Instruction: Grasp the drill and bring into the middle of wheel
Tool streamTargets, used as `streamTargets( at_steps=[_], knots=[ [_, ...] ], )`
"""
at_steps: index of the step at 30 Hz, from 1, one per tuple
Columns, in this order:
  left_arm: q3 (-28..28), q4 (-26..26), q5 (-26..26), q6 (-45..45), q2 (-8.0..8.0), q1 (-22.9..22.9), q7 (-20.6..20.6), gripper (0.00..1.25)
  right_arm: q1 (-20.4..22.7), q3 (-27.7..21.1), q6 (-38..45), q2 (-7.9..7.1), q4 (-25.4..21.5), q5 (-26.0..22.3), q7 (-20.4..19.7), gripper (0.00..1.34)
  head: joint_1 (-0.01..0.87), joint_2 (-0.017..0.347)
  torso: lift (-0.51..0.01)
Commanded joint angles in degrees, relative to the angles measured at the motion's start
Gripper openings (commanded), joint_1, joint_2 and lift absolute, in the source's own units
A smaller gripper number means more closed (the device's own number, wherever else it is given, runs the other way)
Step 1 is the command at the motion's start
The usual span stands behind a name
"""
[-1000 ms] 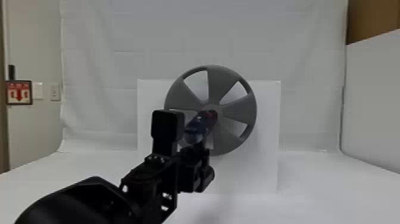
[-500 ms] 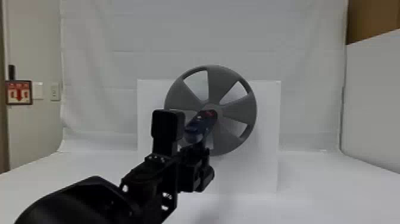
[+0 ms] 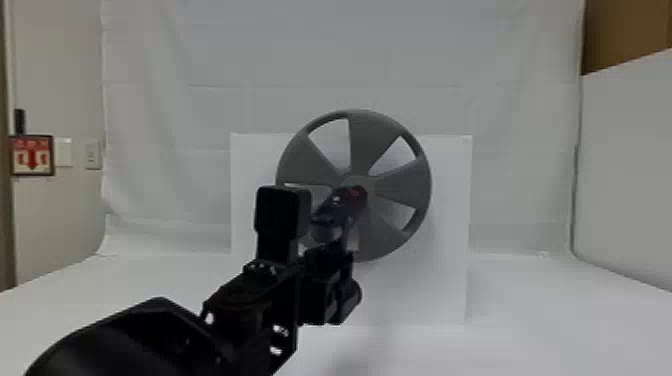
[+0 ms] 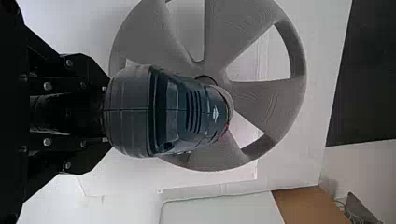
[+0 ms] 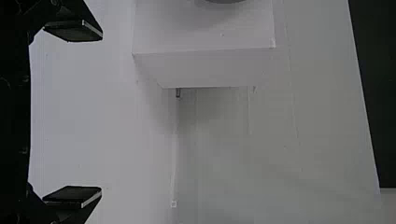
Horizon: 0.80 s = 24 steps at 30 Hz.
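Drill: dark blue housing, rounded and ribbed at the rear, slotted vents along the casing, red marking near the nose. Held by the left gripper, jaws clenched on it below the housing; nose pointing away from them, in front of the wheel's central area. Whether it touches the hub, cannot tell.

Right gripper: jaws released, standing wide apart.

Wheel: grey, five broad spokes, upright beyond the left jaws, before a white upright panel.

Desk: white, extending beneath and beyond the left jaws.

Room, beyond the left jaws: white cloth backdrop; to their left, framed red-and-white arrow sign and wall switch; high to their right, brown surface.
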Motion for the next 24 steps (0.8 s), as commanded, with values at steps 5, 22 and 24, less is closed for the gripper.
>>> streamTargets(
  at_steps=[5,22,24],
  knots=[
    [2.71,-1.84,-0.74,-2.33,0.0,2.72,-4.16,0.06,0.5,-0.56,0.0,0.28,0.0,-0.26,-0.02,1.2,0.054,0.031,-0.403],
    [9.47,-5.97,-0.57,-2.77,0.18,10.02,-3.89,0.06,0.5,-0.65,0.0,1.33,0.0,0.0,-0.02,1.2,0.054,0.031,-0.403],
    [9.56,-5.97,-1.27,-3.03,0.26,10.54,-2.31,0.06,0.41,-0.56,0.0,1.6,0.0,0.26,-0.02,1.2,0.054,0.031,-0.403]
  ],
)
